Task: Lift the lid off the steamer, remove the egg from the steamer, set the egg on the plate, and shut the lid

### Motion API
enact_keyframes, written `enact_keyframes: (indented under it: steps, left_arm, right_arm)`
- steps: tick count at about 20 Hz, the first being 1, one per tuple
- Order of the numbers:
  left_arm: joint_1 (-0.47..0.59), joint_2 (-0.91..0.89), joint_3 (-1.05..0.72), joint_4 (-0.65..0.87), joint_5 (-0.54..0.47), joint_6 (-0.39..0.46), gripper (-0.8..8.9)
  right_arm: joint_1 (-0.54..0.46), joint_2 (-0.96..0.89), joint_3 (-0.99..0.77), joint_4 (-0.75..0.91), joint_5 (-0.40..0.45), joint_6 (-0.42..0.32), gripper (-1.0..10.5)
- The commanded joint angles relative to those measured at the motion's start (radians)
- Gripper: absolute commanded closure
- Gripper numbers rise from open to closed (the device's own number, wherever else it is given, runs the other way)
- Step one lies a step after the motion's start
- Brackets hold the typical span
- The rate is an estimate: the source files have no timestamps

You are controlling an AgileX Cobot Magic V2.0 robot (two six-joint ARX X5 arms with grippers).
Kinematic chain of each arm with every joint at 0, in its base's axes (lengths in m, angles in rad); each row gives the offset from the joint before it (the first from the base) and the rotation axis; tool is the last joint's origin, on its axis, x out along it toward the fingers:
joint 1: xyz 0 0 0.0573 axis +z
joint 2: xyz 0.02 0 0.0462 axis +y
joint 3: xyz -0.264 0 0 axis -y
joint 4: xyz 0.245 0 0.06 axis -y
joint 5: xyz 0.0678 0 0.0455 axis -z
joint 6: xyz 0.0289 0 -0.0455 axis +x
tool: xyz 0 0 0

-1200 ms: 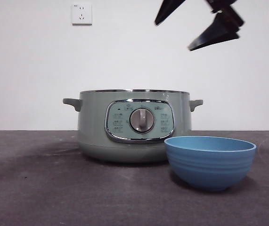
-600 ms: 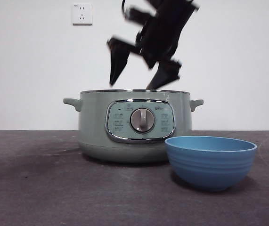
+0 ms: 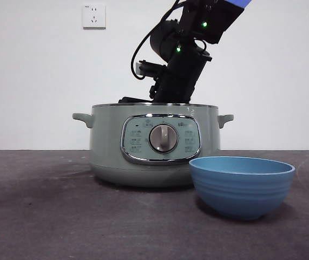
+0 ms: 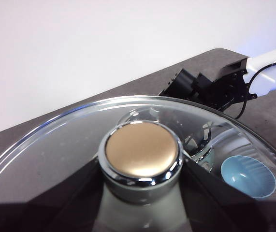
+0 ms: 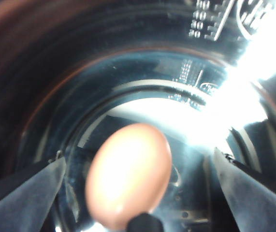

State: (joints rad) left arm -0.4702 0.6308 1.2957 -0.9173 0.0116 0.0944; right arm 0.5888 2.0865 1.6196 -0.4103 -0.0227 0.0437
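steamer (image 3: 154, 145): we saw a round sage-green pot, upright, lid off, dial panel facing us | egg (image 5: 128, 175): brown, lay inside on the shiny bottom | lid (image 4: 128, 145): clear glass, chrome rim, round knob, held away from the pot | plate (image 3: 241, 186): deep blue ridged bowl, upright, just beside the pot's front

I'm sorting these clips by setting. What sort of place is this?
Probably a lab or test bench staged as a kitchen: the steamer and blue plate sit on a dark table before a bare white wall with sockets, and the right gripper reaches into the pot.
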Motion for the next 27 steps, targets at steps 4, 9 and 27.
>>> enact_keyframes:
  steps: [4, 9, 27]
  left_arm:
    - [0.0, -0.01, 0.019, 0.039, -0.004, 0.004, 8.21]
    - [0.0, -0.01, 0.019, 0.039, -0.004, 0.004, 8.21]
    - [0.0, -0.01, 0.019, 0.077, 0.002, 0.004, 8.21]
  right_arm:
    - [0.003, 0.023, 0.001, 0.024, -0.003, 0.012, 8.1]
    - [0.003, 0.023, 0.001, 0.022, -0.004, 0.02, 9.6]
    - [-0.02, -0.791, -0.089, -0.491, 0.029, -0.06, 9.6]
